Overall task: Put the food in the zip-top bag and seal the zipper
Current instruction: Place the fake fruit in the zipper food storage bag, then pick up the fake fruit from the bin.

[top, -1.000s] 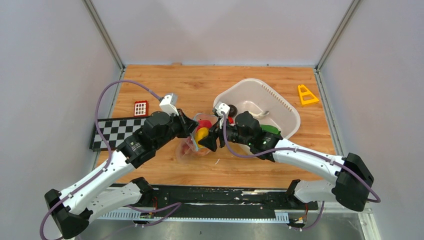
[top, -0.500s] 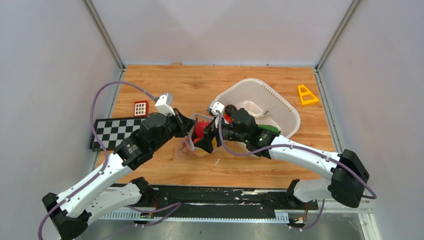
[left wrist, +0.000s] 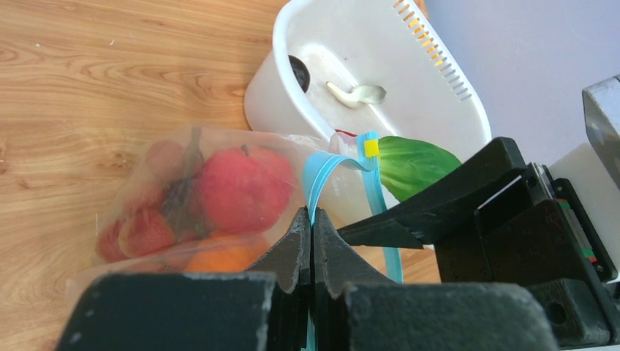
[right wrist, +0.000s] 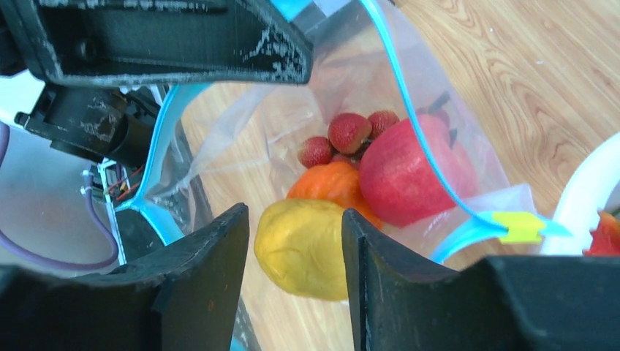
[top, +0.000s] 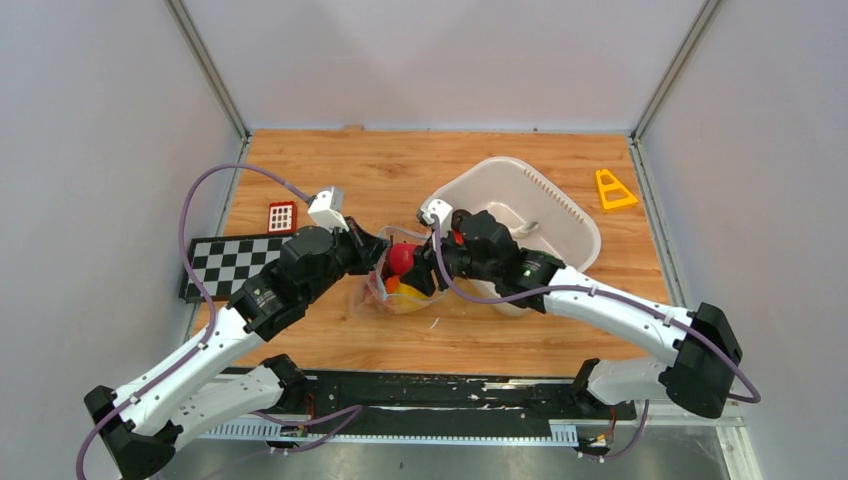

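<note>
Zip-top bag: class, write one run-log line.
left gripper shut on zipper | right gripper open over lemon | bag unsealed: apple, tangerine, strawberries

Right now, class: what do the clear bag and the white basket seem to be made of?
The zip-top bag: thin plastic film, glossy, wrinkled and see-through. The white basket: likely rigid moulded plastic, smooth and opaque, with slots cut near its rim.

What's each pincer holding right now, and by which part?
The left pincer is shut on the zip-top bag, pinching its teal zipper strip at the mouth. The right pincer stands open over the lemon, apparently holding nothing.
</note>
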`<state>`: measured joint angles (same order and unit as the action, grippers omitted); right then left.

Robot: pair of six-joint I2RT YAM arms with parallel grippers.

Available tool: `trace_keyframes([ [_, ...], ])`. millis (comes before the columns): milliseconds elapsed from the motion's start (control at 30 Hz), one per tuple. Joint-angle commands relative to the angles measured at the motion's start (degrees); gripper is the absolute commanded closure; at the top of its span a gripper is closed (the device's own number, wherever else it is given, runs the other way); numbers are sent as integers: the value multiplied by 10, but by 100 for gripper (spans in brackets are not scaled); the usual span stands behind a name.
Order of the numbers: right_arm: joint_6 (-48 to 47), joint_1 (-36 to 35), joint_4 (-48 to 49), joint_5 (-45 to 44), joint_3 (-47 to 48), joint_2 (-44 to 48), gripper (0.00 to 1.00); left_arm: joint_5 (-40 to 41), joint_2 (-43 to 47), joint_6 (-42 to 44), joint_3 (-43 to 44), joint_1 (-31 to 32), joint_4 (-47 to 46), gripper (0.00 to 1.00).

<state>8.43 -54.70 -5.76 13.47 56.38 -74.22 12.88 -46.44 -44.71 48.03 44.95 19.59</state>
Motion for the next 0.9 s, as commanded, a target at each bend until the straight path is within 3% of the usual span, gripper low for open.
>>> trace_keyframes([
  [0, -17, -3, -32, -3, 18, 59, 51, 21, 5, -8, 1, 0, 3, 100],
  [167, 5, -3, 42, -13, -9, 126, 50, 43, -6, -18, 9, 0, 21, 100],
  [300, -15, 1, 27, -182, -5, 158, 44, 62, -8, -18, 19, 0, 45, 100],
  [400, -8, 65, 9, -256, -3, 150, 43, 64, -3, -21, 12, 0, 41, 100],
  [633, 75, 281, -55, -60, 37, 7, 33, 63, -1, -21, 16, 0, 38, 100],
  [867, 54, 317, -120, 31, 138, -187, 25, 46, -8, -25, 15, 0, 30, 100],
])
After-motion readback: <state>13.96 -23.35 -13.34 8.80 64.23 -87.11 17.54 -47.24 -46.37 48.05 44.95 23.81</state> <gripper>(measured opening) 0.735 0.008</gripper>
